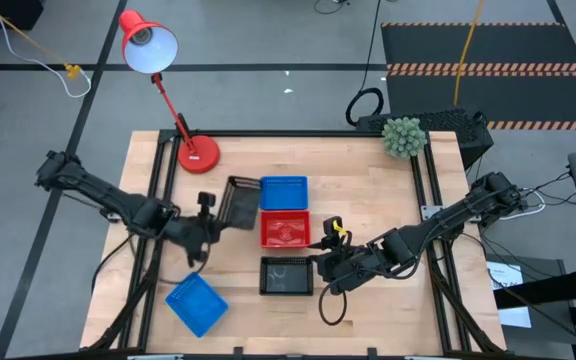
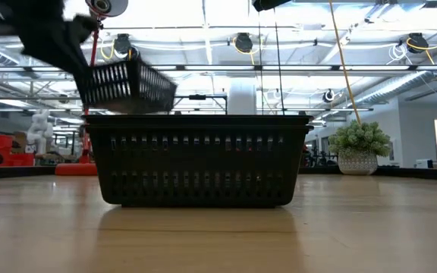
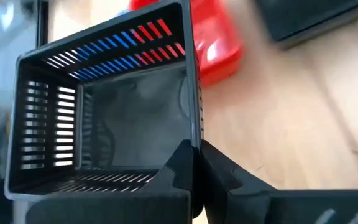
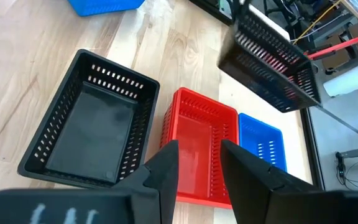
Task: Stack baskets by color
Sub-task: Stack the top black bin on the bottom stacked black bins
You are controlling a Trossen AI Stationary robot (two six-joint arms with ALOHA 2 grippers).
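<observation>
Your left tool (image 1: 208, 222) was clamped on the rim of a black basket (image 1: 239, 201), holding it tilted above the tabletop (image 1: 368, 190) beside the blue basket (image 1: 283, 192). Your right tool (image 1: 323, 262), fingers apart and empty, waited next to a second black basket (image 1: 287, 276), with a red basket (image 1: 285, 229) beside it.

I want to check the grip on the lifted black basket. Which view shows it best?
The left wrist view: the left end effector is shut on the lifted black basket at its rim. The high view shows it tilted; the low and right wrist views show it airborne.
</observation>
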